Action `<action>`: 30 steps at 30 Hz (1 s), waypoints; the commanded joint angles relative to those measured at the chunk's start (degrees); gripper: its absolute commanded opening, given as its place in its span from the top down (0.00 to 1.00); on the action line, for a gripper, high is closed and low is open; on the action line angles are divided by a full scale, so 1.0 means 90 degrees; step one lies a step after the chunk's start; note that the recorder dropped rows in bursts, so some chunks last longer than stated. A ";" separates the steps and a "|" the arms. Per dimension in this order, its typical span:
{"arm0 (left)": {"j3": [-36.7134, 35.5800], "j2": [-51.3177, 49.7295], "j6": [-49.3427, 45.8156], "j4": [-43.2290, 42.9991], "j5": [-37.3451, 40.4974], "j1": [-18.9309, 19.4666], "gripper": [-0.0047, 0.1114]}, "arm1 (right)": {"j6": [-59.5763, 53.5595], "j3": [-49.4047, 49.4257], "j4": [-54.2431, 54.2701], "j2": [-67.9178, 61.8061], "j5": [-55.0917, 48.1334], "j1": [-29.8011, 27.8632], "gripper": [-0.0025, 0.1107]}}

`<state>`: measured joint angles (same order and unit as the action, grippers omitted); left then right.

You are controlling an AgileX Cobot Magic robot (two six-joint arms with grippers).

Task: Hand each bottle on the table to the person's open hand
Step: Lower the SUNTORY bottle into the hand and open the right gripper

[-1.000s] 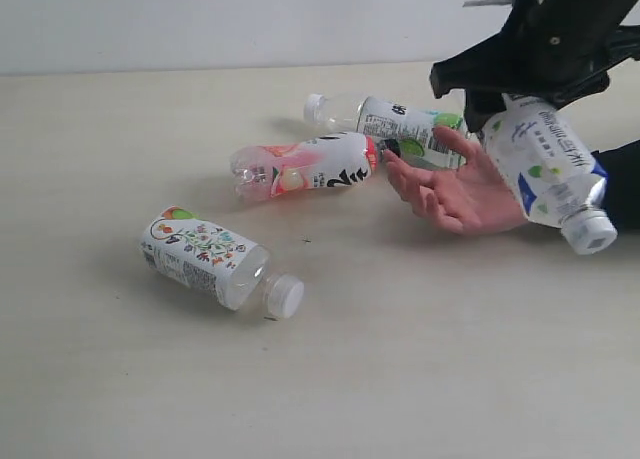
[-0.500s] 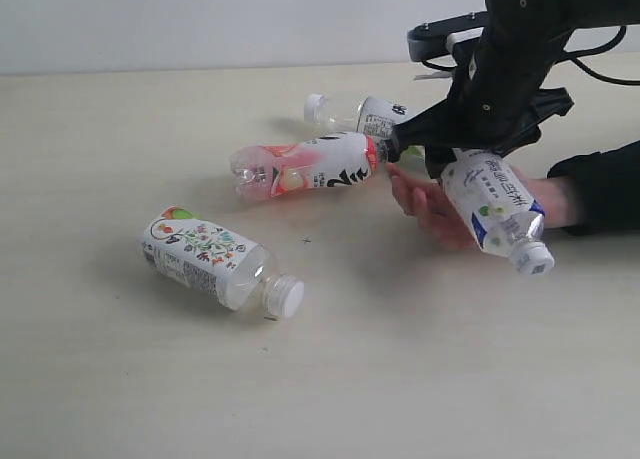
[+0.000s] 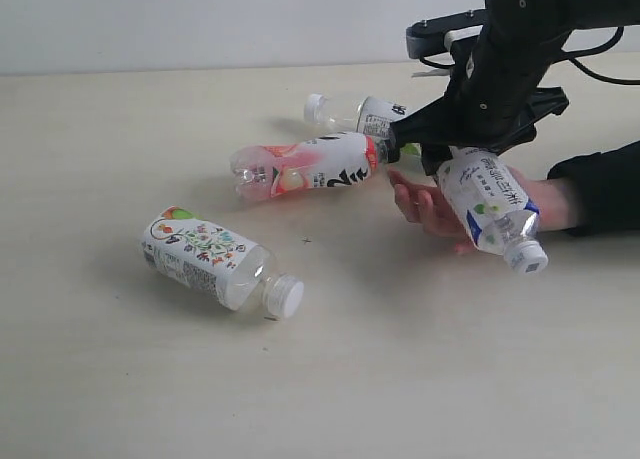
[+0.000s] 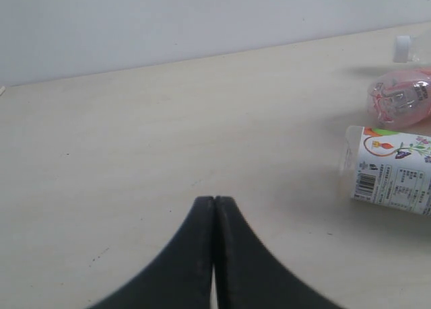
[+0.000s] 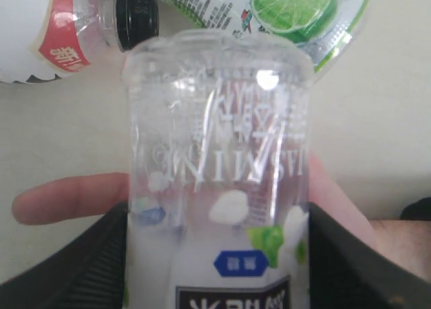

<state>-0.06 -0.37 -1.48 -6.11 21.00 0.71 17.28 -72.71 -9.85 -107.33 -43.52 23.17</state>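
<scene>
My right gripper [image 3: 462, 164] is shut on a white-capped bottle [image 3: 490, 207], held tilted with its cap down-right, right over the person's open hand [image 3: 430, 207]. From the right wrist, the same white-capped bottle [image 5: 219, 181] sits between the black fingers [image 5: 81, 268], with the hand [image 5: 64, 198] beneath it. The pink-white bottle [image 3: 305, 166] with its black cap lies left of the hand. Behind it lies the second white-capped bottle [image 3: 365, 114]. Front left lies the squat floral bottle [image 3: 215, 259]. My left gripper [image 4: 214, 201] is shut on nothing, above the table [image 4: 135, 120].
The person's black sleeve [image 3: 600, 184] rests on the table at the right edge. A pale wall [image 3: 200, 19] runs along the table's far side. The floral bottle [image 4: 390, 167] and the pink-white bottle [image 4: 401, 97] lie to one side of the left gripper.
My right gripper has carried the white-capped bottle from the right down and leftward over the person's palm. In the last half second it hardly moved. The other bottles lie unmoved.
</scene>
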 commanded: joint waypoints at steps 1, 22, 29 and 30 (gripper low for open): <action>0.0006 0.0041 0.0022 0.0021 -0.0018 -0.0012 0.95 | -0.0043 -0.0029 0.0020 0.0013 0.0038 -0.0022 0.86; 0.0006 0.0041 0.0022 0.0021 -0.0018 -0.0012 0.95 | -0.0020 -0.0029 0.0094 -0.0225 0.0018 0.0016 0.52; 0.0006 0.0041 0.0022 0.0021 -0.0018 -0.0012 0.95 | 0.0025 -0.0029 0.0071 -0.0225 0.0030 0.0016 0.29; 0.0006 0.0041 0.0022 0.0021 -0.0018 -0.0012 0.95 | 0.0025 -0.0029 0.0071 -0.0213 0.0030 0.0016 0.27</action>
<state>-0.06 -0.37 -1.48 -6.11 21.00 0.71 17.28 -72.71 -9.30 -109.30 -43.53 23.27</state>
